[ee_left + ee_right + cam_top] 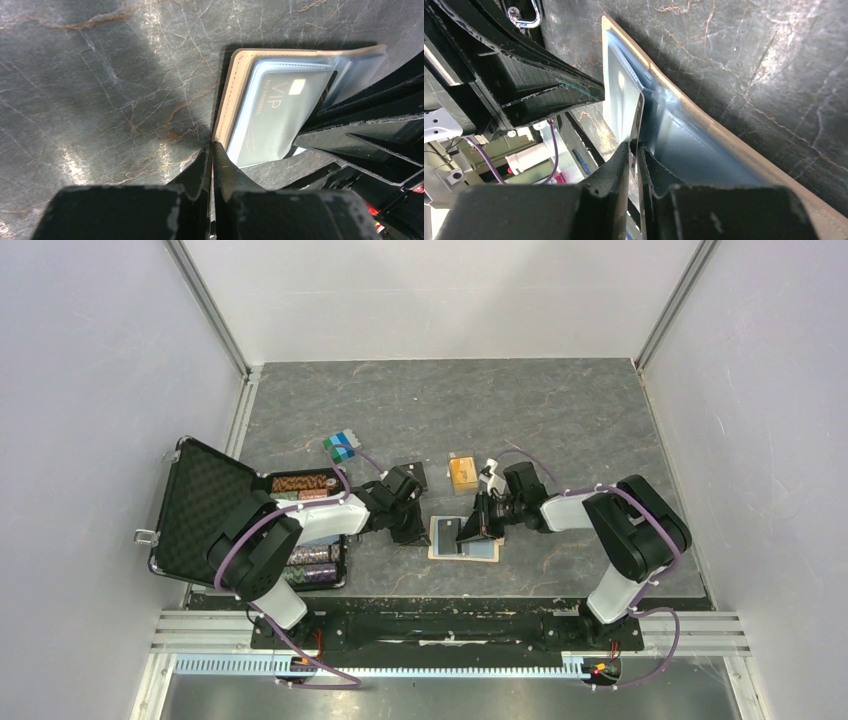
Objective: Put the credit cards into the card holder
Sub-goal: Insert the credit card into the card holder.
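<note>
Left wrist view: the left end effector (pixel 212 150) is fully closed. Its tips meet right at the tan rim of the card holder (pixel 234 95) — whether they pinch that rim or only touch it, I cannot tell. The card holder lies open on the marbled grey desk (pixel 100 100) with its light-blue lining up, and a grey credit card (pixel 280 117) sits under its clear sleeve. The card reads "VIP" in large pale letters beside a small light square. A finer line below is too blurred to read.

From the right wrist, the right end effector (pixel 636 152) is all but closed, and the credit card's thin edge runs into the slit between its fingers — gripped or loose, I cannot tell.

Seen from the top external camera, the card holder rests near the desk's middle, toward the 6 o'clock edge. The left end effector is at its 9 o'clock side and the right one at its 1 o'clock. An orange box (pixel 462 472) stands apart at the holder's 12 o'clock. An open black foam-lined case (pixel 205 502) sits at the desk's 9 o'clock edge, and a green-and-blue block (pixel 340 447) at the holder's 11 o'clock.
</note>
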